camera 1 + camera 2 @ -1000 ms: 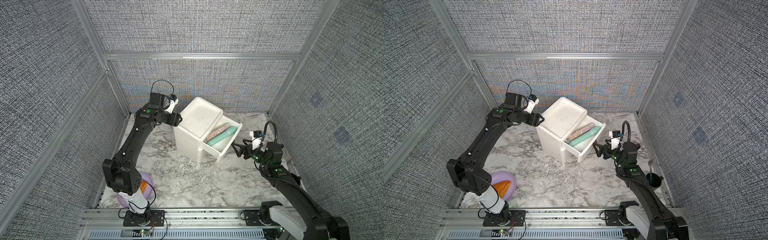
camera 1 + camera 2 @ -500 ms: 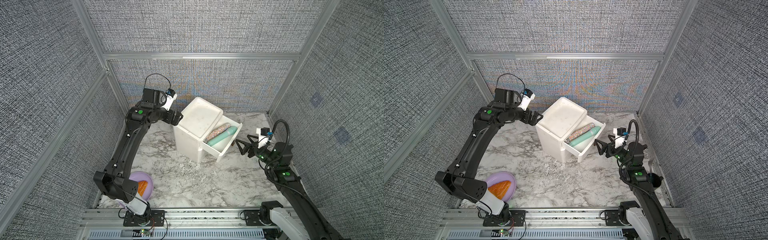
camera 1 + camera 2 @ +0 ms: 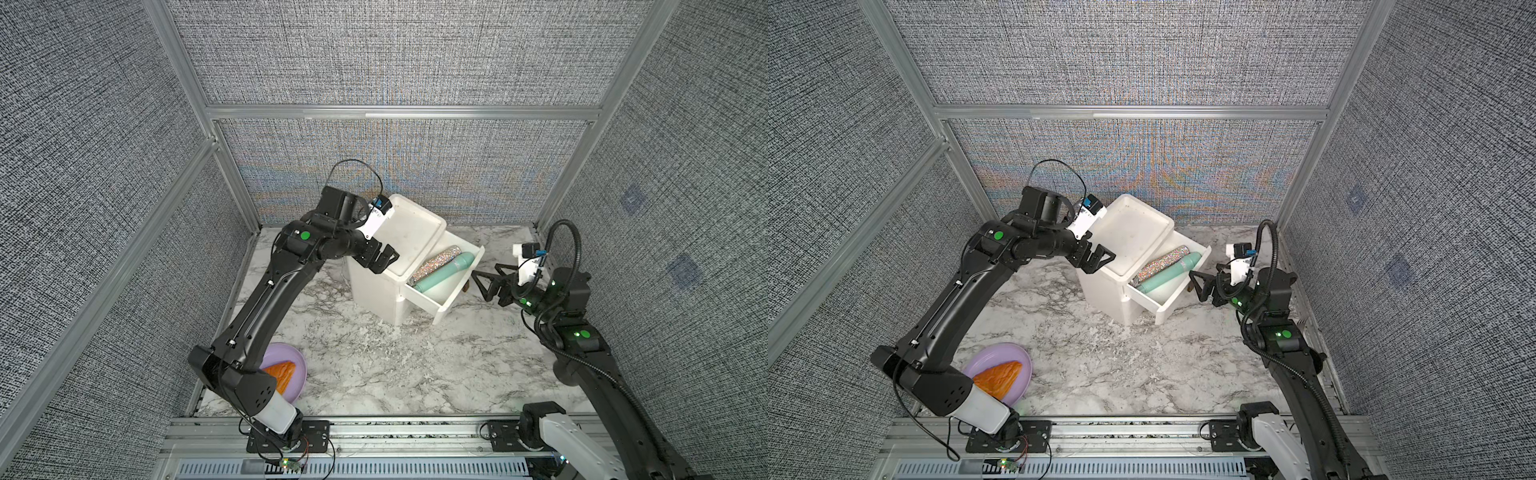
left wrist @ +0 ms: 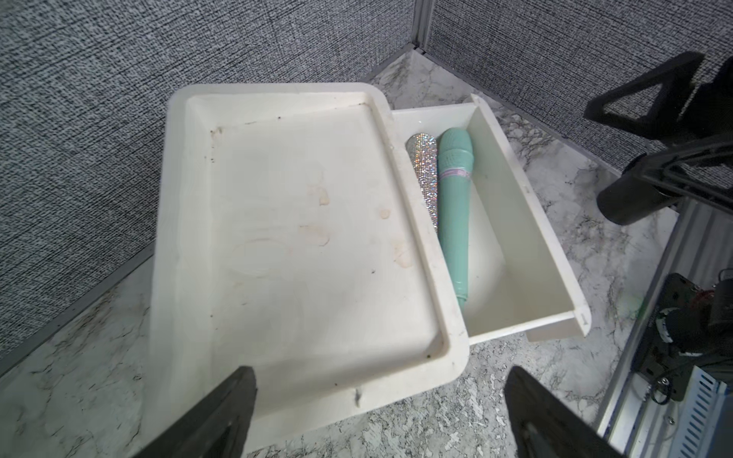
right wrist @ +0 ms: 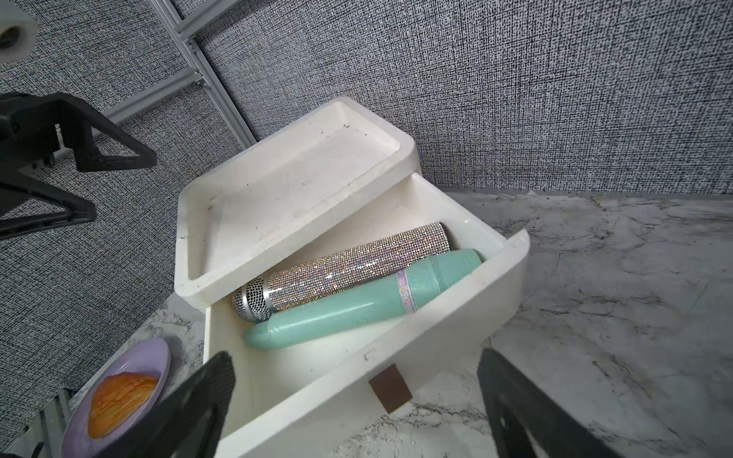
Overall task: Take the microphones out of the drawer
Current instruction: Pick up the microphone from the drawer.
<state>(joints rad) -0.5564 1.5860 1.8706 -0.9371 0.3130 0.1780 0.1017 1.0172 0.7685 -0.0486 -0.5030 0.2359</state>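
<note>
The white drawer (image 3: 446,305) stands pulled out of the white box (image 3: 409,232). Two microphones lie side by side in it: a rhinestone one (image 5: 349,269) (image 3: 434,266) and a teal one (image 5: 345,313) (image 3: 446,270). My left gripper (image 3: 388,261) (image 4: 380,374) hovers open over the near left corner of the box's recessed top, holding nothing. Just off the drawer's front, my right gripper (image 3: 478,284) (image 5: 355,359) is open and empty, with the brown pull tab (image 5: 390,390) between its fingers' lines. Both microphones also show in the left wrist view, rhinestone (image 4: 424,170) and teal (image 4: 454,206).
A purple plate (image 3: 1021,361) with a croissant (image 3: 998,378) sits at the front left, partly under my left arm. Grey fabric walls with metal frame rails (image 3: 232,187) close in three sides. The box stands near the back wall on the marble tabletop (image 3: 395,365).
My left gripper has swung from beside the box's left side to over its top corner and opened wider. The right gripper stays open near the drawer front while its arm shifted slightly.
</note>
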